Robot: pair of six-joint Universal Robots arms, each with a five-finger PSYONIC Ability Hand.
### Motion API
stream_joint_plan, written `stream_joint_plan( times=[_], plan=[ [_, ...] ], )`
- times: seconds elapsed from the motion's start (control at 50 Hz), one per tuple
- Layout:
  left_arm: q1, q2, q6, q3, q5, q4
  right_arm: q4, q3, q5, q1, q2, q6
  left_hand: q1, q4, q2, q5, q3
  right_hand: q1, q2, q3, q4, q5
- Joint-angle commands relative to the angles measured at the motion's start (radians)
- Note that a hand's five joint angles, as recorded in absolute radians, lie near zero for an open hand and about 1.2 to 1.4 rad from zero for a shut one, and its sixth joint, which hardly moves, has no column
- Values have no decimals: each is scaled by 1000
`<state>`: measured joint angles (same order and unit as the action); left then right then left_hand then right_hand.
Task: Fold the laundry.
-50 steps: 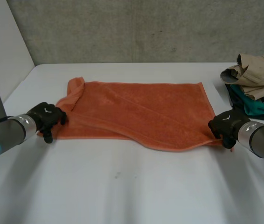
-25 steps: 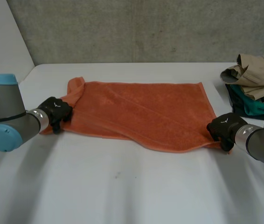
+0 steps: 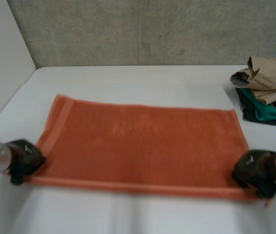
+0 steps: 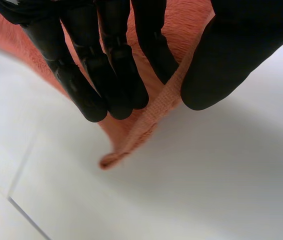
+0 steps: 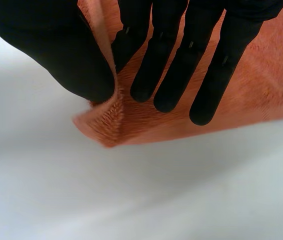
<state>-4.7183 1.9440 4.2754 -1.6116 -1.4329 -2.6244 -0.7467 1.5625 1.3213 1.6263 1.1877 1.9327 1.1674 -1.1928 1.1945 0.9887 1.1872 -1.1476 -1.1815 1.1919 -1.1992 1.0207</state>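
An orange towel [image 3: 138, 146] lies spread flat across the white table [image 3: 128, 214], its long near edge stretched between my two hands. My left hand [image 3: 25, 158] is at the near left corner, and the left wrist view shows its fingers [image 4: 106, 85] and thumb pinching the towel's hem [image 4: 146, 120] just behind the corner tip. My right hand [image 3: 256, 171] holds the near right corner; in the right wrist view its thumb [image 5: 71, 60] and fingers clamp the towel [image 5: 146, 120] there.
A pile of clothes [image 3: 267, 90], beige on top with teal and dark pieces beneath, sits at the table's far right. A grey concrete wall [image 3: 152, 29] stands behind the table. Bare tabletop stretches in front of the towel.
The towel was rumpled with its left end folded over; now it is spread flat and pulled toward me. Both hands moved nearer and wider apart, and the left hand closed on its corner.
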Motion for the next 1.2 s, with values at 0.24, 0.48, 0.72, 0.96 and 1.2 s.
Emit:
stream_joint_plan(
  times=[0.24,0.48,0.72,0.96,1.2],
  plan=[
    [116,153,-210,450,9,-112,335,-300,88,104,-94,232,229,-203,202,233,209,-249,-215,204,-197,201],
    [172,210,-633,1209,-101,-417,955,-768,217,161,-88,566,229,-203,202,233,209,-249,-215,204,-197,201],
    [121,176,-692,1091,-64,-431,863,-885,142,204,-175,603,229,-203,202,233,209,-249,-215,204,-197,201],
    [61,142,-637,613,-23,-447,810,-661,90,228,-260,623,229,-203,202,233,209,-249,-215,204,-197,201],
    [21,75,-410,164,9,-416,650,-316,78,199,-266,447,229,-203,202,233,209,-249,-215,204,-197,201]
  ],
)
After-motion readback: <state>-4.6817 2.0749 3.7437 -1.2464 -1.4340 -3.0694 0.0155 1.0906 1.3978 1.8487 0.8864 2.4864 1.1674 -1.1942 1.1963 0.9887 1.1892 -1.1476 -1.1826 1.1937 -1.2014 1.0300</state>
